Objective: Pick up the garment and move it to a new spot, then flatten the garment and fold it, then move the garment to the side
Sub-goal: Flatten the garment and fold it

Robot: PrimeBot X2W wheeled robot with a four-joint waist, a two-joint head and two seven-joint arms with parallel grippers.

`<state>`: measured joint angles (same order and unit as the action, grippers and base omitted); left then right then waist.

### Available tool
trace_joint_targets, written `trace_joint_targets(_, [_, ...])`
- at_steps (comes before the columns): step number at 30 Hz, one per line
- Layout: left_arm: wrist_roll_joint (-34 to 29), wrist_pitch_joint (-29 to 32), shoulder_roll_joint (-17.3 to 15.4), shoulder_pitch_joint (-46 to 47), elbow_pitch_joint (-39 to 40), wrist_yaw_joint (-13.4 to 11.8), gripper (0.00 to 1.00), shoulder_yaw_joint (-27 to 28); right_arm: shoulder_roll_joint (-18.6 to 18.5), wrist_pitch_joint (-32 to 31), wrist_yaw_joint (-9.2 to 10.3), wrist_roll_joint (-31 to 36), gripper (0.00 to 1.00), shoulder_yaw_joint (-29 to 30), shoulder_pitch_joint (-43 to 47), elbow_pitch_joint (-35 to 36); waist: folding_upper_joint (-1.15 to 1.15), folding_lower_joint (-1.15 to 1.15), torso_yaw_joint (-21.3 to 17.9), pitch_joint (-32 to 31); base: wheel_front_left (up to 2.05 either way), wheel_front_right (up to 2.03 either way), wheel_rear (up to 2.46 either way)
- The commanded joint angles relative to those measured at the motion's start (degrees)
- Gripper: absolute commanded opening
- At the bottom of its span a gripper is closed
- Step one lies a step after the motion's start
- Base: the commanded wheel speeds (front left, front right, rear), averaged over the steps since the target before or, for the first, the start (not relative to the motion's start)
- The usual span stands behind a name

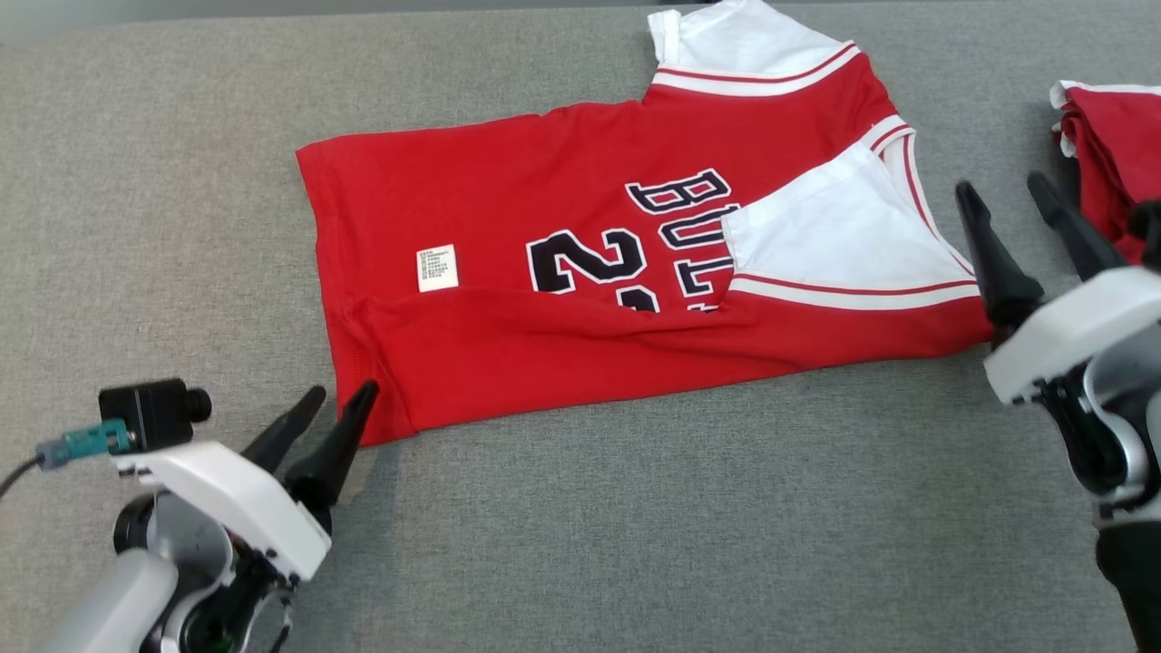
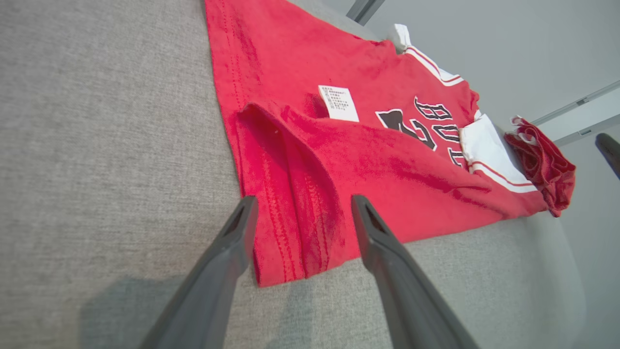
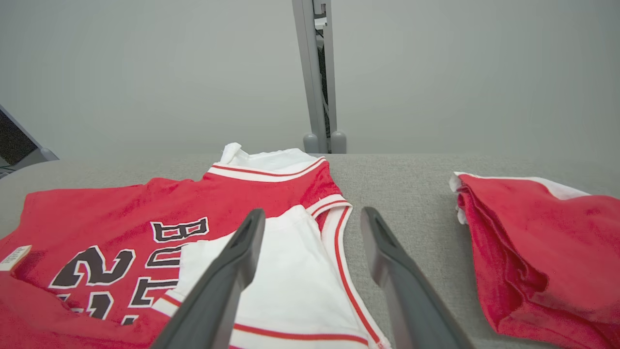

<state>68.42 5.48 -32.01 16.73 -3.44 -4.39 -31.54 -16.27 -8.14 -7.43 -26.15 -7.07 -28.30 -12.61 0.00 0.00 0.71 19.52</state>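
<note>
Left tool (image 1: 345, 388) and right tool (image 1: 1001, 181) both open; I'd pinch both lower corners of the garment (image 1: 508, 209), lifting evenly

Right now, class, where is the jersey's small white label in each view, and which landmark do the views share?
Head view: white label left of centre, on the red jersey.
Left wrist view: label in the upper middle.
Right wrist view: label at the far left edge.
Shared landmark: the black numeral 2 beside it.
</note>
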Motion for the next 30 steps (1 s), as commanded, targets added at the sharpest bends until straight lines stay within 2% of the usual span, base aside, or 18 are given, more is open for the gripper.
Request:
trace_joint_targets(1, [-0.27,-0.70,-0.44,-0.80,0.79,-0.38,1.00,0.11,-1.07,-0.49,-0.11,0.32,1.00,-0.07,1.57,1.02,0.00,0.00,-0.26,-0.37,0.00,0.00,0.00])
trace_joint_targets(4, [-2.07,-2.56,-1.21,-4.65,3.44,-2.29,1.00,-0.60,-5.77,-3.69,-0.10,3.55,1.00,-0.73,7.31,5.84,0.00,0.00,-0.72,-0.46,0.00,0.00,0.00])
trace_joint_targets(10, [-5.81,-3.10,-1.37,-3.84,4.77,-4.69,1.00,-2.26,-8.74,-8.53,-0.09,7.96,1.00,0.65,11.14,9.55,0.00,0.00,-1.03,1.30,0.00,0.00,0.00])
trace_joint_targets(17, [-9.10,-1.90,-0.06,-0.46,3.59,-5.85,1.00,-4.67,-8.06,-12.39,-0.09,11.25,1.00,1.00,10.39,8.92,0.00,0.00,-0.27,3.12,0.00,0.00,0.00])
trace_joint_targets(25, [-9.74,-1.27,1.09,0.57,0.50,-5.16,1.00,-6.23,-7.33,-13.72,-0.07,12.34,1.00,0.50,8.96,6.94,0.00,0.00,0.12,4.44,0.00,0.00,0.00])
trace_joint_targets(26, [-9.78,-1.26,1.13,0.61,0.15,-4.99,0.95,-6.40,-7.23,-14.02,-0.07,12.33,1.00,0.40,8.91,6.70,0.00,0.00,0.19,4.56,0.00,0.00,0.00])
trace_joint_targets(27, [-9.86,-1.29,1.19,0.65,-0.15,-4.86,0.66,-6.52,-7.18,-13.96,-0.07,12.37,1.00,0.38,8.83,6.51,0.00,0.00,0.25,4.68,0.00,0.00,0.00])
trace_joint_targets(28, [-9.89,-1.35,1.27,0.68,-0.43,-4.64,0.47,-6.59,-7.10,-14.04,-0.07,12.31,1.00,0.40,8.75,6.24,0.00,0.00,0.31,4.79,0.00,0.00,0.00])
trace_joint_targets(30, [-9.85,-1.26,1.42,0.68,-0.80,-4.36,0.35,-6.80,-6.99,-14.42,-0.07,12.02,1.00,0.11,8.74,5.72,0.00,0.00,0.43,4.94,0.00,0.00,0.00])
